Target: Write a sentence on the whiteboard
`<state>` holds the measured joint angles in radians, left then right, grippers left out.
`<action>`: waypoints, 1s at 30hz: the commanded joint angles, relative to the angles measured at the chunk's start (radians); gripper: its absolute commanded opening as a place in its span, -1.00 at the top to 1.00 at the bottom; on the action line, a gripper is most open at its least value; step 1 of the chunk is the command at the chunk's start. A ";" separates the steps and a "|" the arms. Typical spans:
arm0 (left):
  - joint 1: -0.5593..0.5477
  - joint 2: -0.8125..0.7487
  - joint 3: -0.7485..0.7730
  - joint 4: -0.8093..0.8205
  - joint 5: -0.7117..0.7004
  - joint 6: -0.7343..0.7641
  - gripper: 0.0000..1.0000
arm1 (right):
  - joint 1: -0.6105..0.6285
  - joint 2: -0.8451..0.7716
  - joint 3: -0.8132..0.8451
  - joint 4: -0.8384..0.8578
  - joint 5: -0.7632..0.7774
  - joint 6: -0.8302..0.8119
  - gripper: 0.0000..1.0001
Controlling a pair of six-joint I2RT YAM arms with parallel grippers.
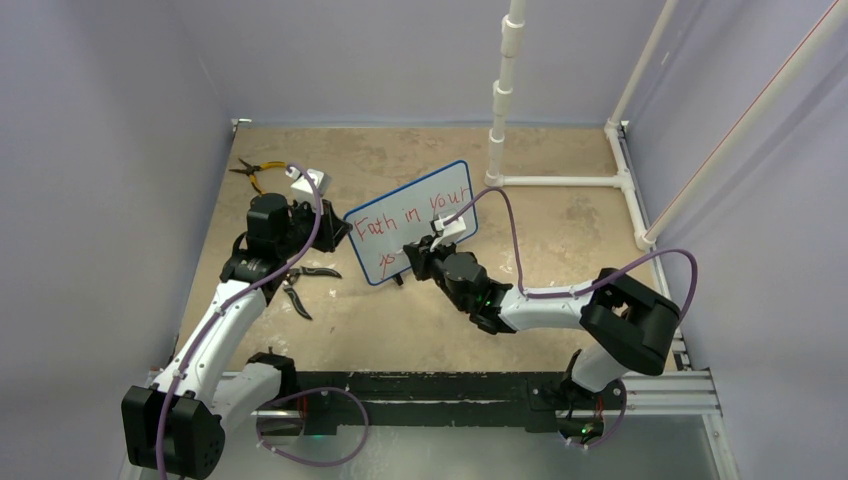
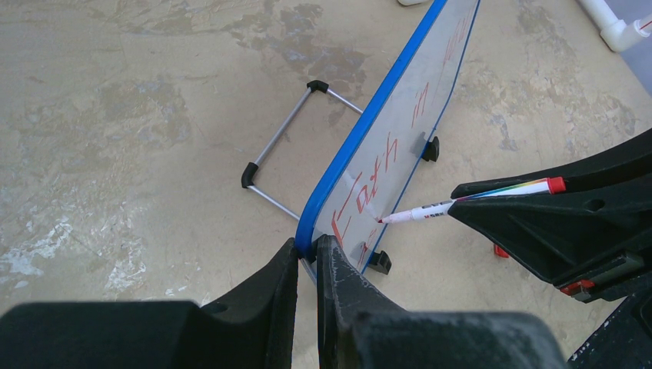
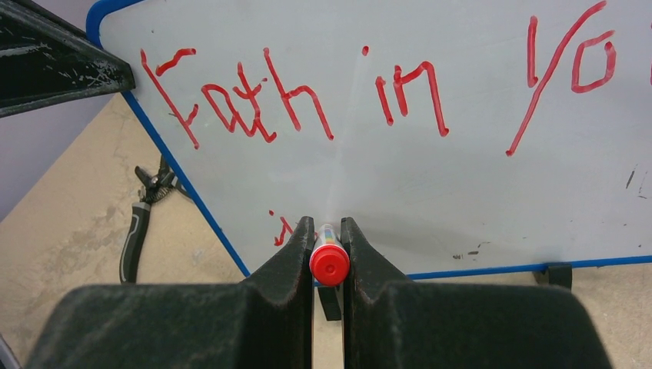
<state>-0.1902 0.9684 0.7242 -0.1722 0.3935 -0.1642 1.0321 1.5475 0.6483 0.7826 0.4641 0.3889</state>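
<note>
Clamping whiteboard (image 3: 461, 184) edge — left jaws; right jaws clenched on marker (image 3: 329, 260), tip on board beside sentence (image 3: 292, 96) lower line.

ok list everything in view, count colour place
whiteboard: 1, white with blue frame, standing mid-table
sentence: 1, red, on the whiteboard
marker: 1, white with red end, tip at the whiteboard
yellow pliers: 1, yellow, far left corner
black pliers: 1, black, by left arm
wire stand: 1, silver, behind the whiteboard
pipe frame: 1, white, far right
table: 1, tan
left gripper: 1, black, shut on the whiteboard's edge
right gripper: 1, black, shut on the marker
</note>
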 commanded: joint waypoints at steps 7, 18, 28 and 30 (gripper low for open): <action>-0.002 0.004 -0.010 -0.003 0.019 0.003 1.00 | -0.007 -0.017 0.027 0.047 0.034 0.007 1.00; -0.002 0.004 -0.011 -0.003 0.021 0.002 1.00 | -0.009 0.019 0.025 0.031 0.034 0.012 1.00; -0.002 0.006 -0.011 -0.001 0.024 0.002 1.00 | -0.009 0.043 -0.003 -0.012 0.035 0.047 1.00; -0.002 0.007 -0.011 -0.001 0.025 0.001 1.00 | -0.009 0.043 -0.008 -0.016 0.041 0.053 1.00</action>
<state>-0.1902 0.9688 0.7242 -0.1722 0.3935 -0.1642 1.0286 1.5665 0.6483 0.7769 0.4770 0.4221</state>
